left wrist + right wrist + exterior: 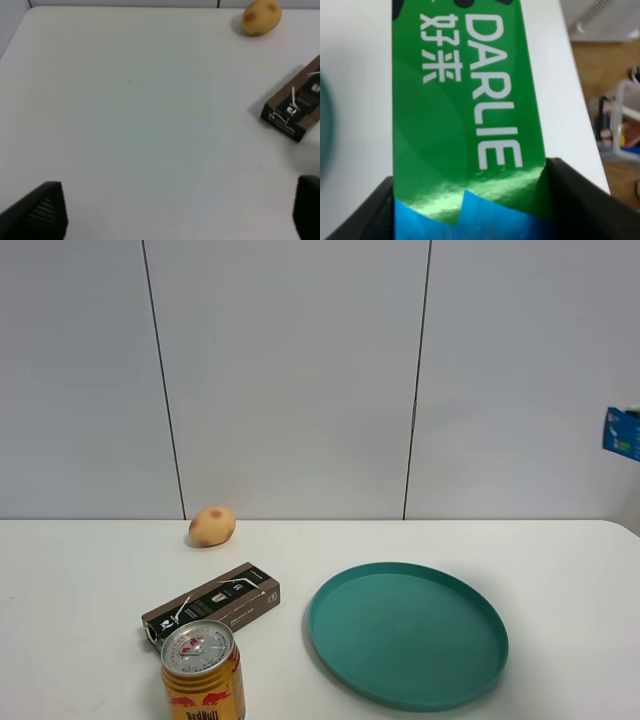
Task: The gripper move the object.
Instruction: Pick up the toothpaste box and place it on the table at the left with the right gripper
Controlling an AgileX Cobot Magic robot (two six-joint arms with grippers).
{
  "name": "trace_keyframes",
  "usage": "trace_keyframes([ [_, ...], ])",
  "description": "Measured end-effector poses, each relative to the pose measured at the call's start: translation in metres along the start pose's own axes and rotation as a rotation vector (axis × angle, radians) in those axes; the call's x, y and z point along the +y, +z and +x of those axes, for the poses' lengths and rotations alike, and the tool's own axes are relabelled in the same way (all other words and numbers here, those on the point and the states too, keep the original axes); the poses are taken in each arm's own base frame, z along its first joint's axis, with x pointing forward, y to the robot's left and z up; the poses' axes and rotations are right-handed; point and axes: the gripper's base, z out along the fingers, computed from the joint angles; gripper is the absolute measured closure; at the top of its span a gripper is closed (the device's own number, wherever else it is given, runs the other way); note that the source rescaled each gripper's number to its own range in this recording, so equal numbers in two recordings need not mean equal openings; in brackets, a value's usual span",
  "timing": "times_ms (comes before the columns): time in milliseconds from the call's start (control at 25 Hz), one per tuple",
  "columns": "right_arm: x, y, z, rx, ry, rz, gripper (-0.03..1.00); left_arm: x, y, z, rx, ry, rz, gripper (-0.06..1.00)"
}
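Observation:
The green and blue DARLIE toothpaste carton (465,125) fills the right wrist view. My right gripper (470,210) is shut on it, with a black finger (572,200) on either side of its blue end, and holds it above the table's right edge. In the exterior high view only a blue end of the carton (622,432) shows, at the far right edge and well above the table; the right gripper itself is out of frame there. My left gripper (172,220) is open and empty over bare white table.
A teal plate (408,635) lies right of centre on the white table (560,570). A dark brown box (212,602) lies at the left, with a Red Bull can (203,672) in front of it and a potato (212,525) behind it.

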Motion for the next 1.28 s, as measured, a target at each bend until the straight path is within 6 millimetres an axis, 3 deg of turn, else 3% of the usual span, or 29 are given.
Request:
trace_keyframes([
  [160,-0.01,0.03,0.012,-0.035,0.031,-0.009,0.97,0.0,0.0,0.0,0.0,0.0,0.0,-0.06],
  [360,-0.008,0.054,0.013,-0.162,-0.081,-0.092,0.97,0.0,0.0,0.0,0.0,0.0,0.0,-0.06],
  [640,-0.006,0.111,0.009,-0.092,-0.131,-0.108,0.97,0.0,0.0,0.0,0.0,0.0,0.0,-0.06],
  [840,0.009,0.149,0.01,-0.096,-0.145,-0.192,0.97,0.0,0.0,0.0,0.0,0.0,0.0,-0.06],
  [1000,0.015,0.167,0.011,-0.11,-0.143,-0.24,0.97,0.0,0.0,0.0,0.0,0.0,0.0,-0.06],
  [1280,0.01,0.184,0.01,-0.156,-0.101,-0.27,0.97,0.0,0.0,0.0,0.0,0.0,0.0,-0.06],
])
